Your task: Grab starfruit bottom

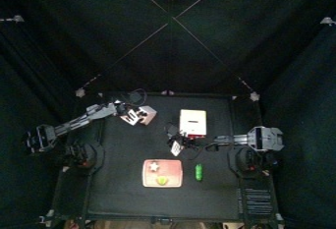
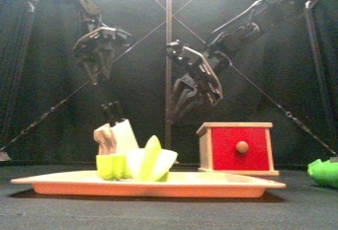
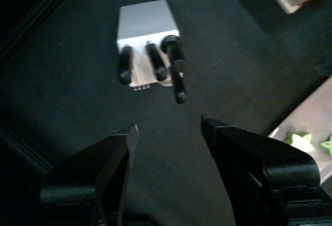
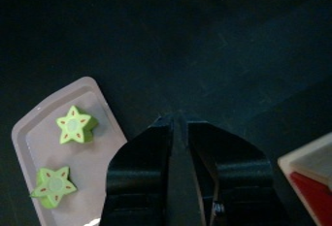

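The pink board [image 1: 160,174] lies near the table's [image 1: 112,149] front edge, with bare black table all round it and a wide clear stretch between it and the knife block [image 1: 133,116] at the back left; the red-fronted wooden box [image 2: 238,147] stands behind the board's right end, and a bright green object [image 1: 197,172] lies just off the board's right side. The starfruit [image 2: 133,162] sits on the board as cut yellow-green pieces; the right wrist view shows two star-shaped slices [image 4: 73,124] on the pink surface, near its rounded edge. The right gripper [image 4: 181,133] hangs above dark table just beside the board, its jaws pressed together and holding nothing, the slices off to one side and apart from it. The left gripper [image 3: 166,138] hovers over the knife block with jaws spread wide and empty, well apart from the starfruit; a corner of the board shows at that view's edge.
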`<action>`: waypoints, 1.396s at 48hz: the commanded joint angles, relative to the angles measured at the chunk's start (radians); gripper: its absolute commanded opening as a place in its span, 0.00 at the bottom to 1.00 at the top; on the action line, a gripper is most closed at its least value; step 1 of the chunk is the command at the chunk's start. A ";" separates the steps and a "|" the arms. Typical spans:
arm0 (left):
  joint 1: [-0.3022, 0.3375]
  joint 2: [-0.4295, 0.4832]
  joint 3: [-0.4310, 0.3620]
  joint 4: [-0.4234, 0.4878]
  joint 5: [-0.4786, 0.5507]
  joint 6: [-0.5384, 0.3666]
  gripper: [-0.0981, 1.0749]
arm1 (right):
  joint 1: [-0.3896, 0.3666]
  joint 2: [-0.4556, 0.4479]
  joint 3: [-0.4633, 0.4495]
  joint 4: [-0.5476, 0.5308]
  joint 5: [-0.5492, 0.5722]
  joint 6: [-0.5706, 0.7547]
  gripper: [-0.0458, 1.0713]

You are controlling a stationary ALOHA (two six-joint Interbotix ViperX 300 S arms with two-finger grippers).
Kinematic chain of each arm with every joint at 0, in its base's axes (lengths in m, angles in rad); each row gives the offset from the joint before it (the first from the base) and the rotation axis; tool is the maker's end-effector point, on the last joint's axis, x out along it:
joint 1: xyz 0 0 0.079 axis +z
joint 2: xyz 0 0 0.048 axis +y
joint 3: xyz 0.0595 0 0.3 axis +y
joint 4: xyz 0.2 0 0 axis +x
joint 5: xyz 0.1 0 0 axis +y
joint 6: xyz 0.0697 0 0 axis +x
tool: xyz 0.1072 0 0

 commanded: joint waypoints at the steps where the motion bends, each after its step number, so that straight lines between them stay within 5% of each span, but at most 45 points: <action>1: -0.052 -0.049 -0.011 0.000 -0.015 -0.003 0.84 | 0.017 -0.071 0.005 0.014 -0.003 0.000 0.55; 17: -0.245 -0.147 0.049 -0.014 -0.184 -0.002 0.84 | 0.054 -0.124 0.057 0.018 -0.006 -0.002 0.55; 32: -0.410 -0.238 0.241 -0.015 -0.456 0.002 0.84 | 0.063 -0.161 0.112 0.034 -0.006 -0.002 0.55; 47: -0.489 -0.307 0.489 -0.012 -0.833 0.011 0.84 | 0.077 -0.183 0.161 0.025 -0.006 -0.003 0.55; 67: -0.588 -0.241 0.680 0.032 -1.212 0.009 0.85 | 0.080 -0.181 0.176 0.009 -0.006 -0.005 0.55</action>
